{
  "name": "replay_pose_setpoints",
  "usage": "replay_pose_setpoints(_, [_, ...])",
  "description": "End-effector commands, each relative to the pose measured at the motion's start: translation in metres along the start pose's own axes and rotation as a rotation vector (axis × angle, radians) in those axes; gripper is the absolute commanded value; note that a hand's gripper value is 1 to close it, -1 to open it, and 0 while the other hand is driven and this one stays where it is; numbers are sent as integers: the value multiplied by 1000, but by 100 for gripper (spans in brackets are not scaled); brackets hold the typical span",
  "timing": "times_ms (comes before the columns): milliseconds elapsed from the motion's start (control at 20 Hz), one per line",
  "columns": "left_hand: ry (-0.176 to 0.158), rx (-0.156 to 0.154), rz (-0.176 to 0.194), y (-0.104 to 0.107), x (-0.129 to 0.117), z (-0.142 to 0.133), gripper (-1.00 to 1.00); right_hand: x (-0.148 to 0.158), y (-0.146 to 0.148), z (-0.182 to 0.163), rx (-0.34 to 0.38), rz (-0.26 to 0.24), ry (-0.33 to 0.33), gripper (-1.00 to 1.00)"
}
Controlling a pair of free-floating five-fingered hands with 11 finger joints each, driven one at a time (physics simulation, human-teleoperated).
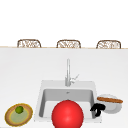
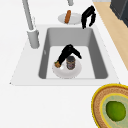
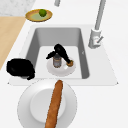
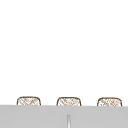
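Note:
In the sink (image 2: 100,62) lies a white plate (image 2: 75,71) (image 3: 62,72) with a dark jar (image 2: 71,62) (image 3: 57,62) standing on it and a small brown piece (image 2: 57,64) (image 3: 70,63) beside the jar. My left hand (image 2: 67,51) (image 3: 61,51) arches over the jar, open, its straight fingers reaching down to the brown piece and its thumb on the jar's other side. A big red ball (image 1: 67,114) hides this spot in the front view. My right hand (image 1: 97,108) (image 2: 88,15) (image 3: 20,68) hangs relaxed and empty over the sink's right front corner.
A white plate (image 1: 115,107) (image 3: 27,105) with a baguette (image 1: 110,100) (image 3: 53,105) sits right of the sink. Left of it, a woven plate (image 1: 10,117) (image 2: 98,100) holds a lime (image 1: 19,109) (image 2: 115,111). The faucet (image 1: 68,72) rises behind the basin; chairs (image 1: 29,43) stand beyond the counter.

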Motion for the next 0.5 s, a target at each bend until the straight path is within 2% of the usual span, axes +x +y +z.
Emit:
replay_pose_setpoints(0, [-8, 6, -10, -3, 3, 7, -100, 0, 0, 0, 0, 0, 0, 0])
replay_pose_setpoints(100, [-3, 2, -2, -5, 5, 7, -100, 0, 0, 0, 0, 0, 0, 0])
replay_pose_setpoints(200, [-1, 1, 23, -6, 3, 6, -100, 0, 0, 0, 0, 0, 0, 0])
replay_pose_setpoints(450, [4, -3, 9, -11, -1, -3, -100, 0, 0, 0, 0, 0, 0, 0])
